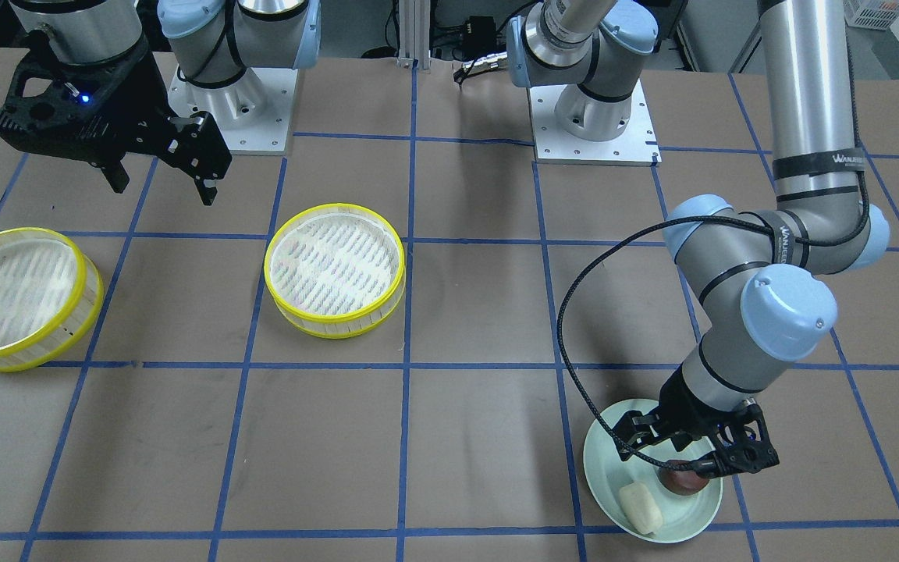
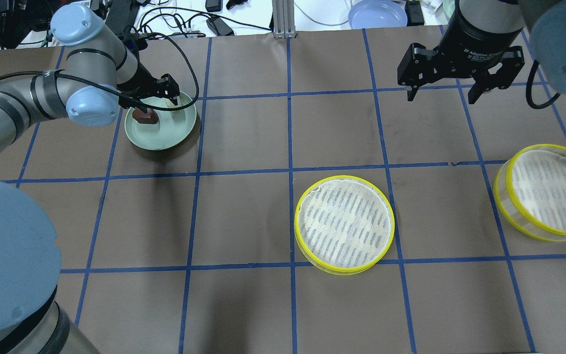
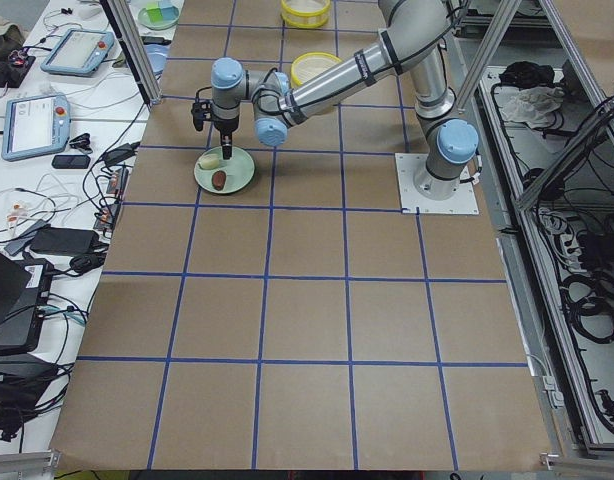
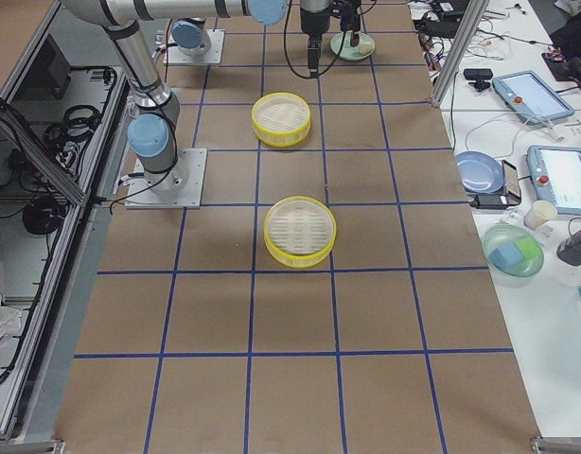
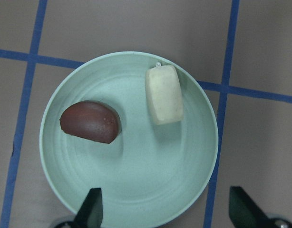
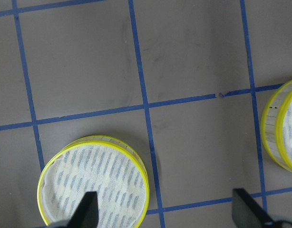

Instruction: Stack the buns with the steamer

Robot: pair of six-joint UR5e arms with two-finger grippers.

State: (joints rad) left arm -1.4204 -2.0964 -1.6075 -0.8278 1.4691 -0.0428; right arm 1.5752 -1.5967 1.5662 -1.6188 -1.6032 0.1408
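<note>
Left wrist-mounted view: left jaws gape wide, empty, over the green plate [image 5: 136, 180], where brown bun [image 5: 90, 121] and cream bun [image 5: 164, 94] lie apart. The glossy brown one could squirt out on closing. Both steamer tiers [image 2: 344, 223] sit well right, near open, empty right jaws.

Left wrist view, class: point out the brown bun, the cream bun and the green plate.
brown bun [image 5: 90, 122]: left wrist view, top middle.
cream bun [image 5: 164, 94]: left wrist view, top middle.
green plate [image 5: 150, 180]: left wrist view, bare floor.
</note>
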